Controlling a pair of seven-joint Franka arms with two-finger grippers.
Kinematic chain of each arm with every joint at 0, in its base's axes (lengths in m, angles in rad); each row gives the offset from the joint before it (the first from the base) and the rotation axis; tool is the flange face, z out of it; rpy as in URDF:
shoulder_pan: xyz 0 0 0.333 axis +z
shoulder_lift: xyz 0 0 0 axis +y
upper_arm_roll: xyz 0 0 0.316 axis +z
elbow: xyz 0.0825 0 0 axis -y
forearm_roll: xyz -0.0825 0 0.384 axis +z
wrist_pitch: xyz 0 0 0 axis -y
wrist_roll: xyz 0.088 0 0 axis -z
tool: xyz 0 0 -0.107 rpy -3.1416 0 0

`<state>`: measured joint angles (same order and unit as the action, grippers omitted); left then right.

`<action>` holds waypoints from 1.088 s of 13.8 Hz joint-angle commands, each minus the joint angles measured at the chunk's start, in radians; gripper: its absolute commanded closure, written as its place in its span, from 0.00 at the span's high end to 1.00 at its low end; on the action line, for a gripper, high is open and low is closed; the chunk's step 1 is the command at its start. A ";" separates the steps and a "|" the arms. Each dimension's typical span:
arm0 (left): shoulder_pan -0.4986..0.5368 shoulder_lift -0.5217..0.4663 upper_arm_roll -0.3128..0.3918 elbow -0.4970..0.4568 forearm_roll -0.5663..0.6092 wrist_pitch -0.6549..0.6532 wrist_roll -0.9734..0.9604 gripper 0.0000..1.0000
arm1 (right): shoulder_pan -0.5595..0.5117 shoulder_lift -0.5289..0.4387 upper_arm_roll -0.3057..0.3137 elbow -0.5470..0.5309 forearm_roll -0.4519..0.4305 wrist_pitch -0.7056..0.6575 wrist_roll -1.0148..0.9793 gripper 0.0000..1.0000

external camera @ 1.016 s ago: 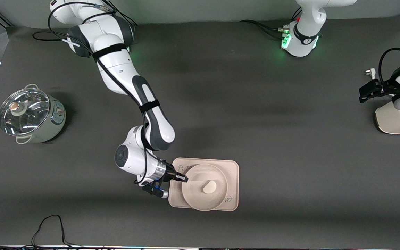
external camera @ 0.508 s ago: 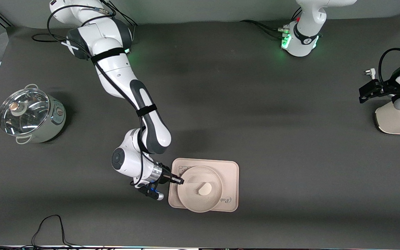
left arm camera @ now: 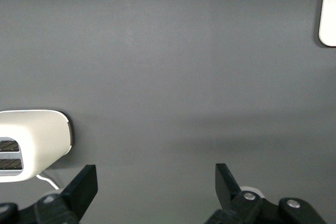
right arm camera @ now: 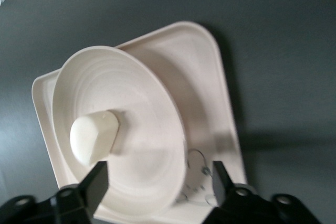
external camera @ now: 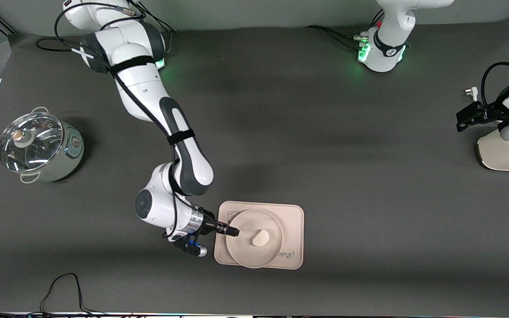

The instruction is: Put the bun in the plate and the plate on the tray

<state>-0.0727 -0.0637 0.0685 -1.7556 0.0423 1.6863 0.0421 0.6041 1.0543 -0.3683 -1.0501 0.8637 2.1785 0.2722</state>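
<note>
Bun [external camera: 259, 239] small, off-white, one flat side, lying in my plate [external camera: 254, 258] near its centre. Plate round, cream, raised rim, sitting level on tray [external camera: 294, 212]. Tray cream, rectangular, rounded corners, script word showing, flat on bench, toward front camera.

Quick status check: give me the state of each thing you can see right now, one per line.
bun: lying in the plate.
plate: resting on the tray, bun inside.
tray: flat on the table, carrying the plate.
right gripper: open at the plate's rim, holding nothing.
left gripper: open, empty, waiting at the left arm's end of the table.
pot: glass lid on.
</note>
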 commanded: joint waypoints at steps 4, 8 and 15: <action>-0.001 0.007 -0.001 0.016 0.004 0.001 0.013 1.00 | -0.023 -0.400 -0.044 -0.213 -0.386 -0.262 -0.163 1.00; 0.001 0.007 -0.001 0.016 0.005 0.001 0.013 1.00 | -0.020 -0.594 -0.092 -0.252 -0.612 -0.420 -0.215 1.00; 0.001 0.005 -0.001 0.021 0.005 0.001 0.012 1.00 | -0.017 -0.767 -0.169 -0.278 -0.687 -0.583 -0.231 1.00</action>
<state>-0.0727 -0.0635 0.0686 -1.7543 0.0423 1.6884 0.0421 0.5690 0.3367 -0.5184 -1.2740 0.2085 1.5906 0.0661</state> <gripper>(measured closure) 0.000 0.000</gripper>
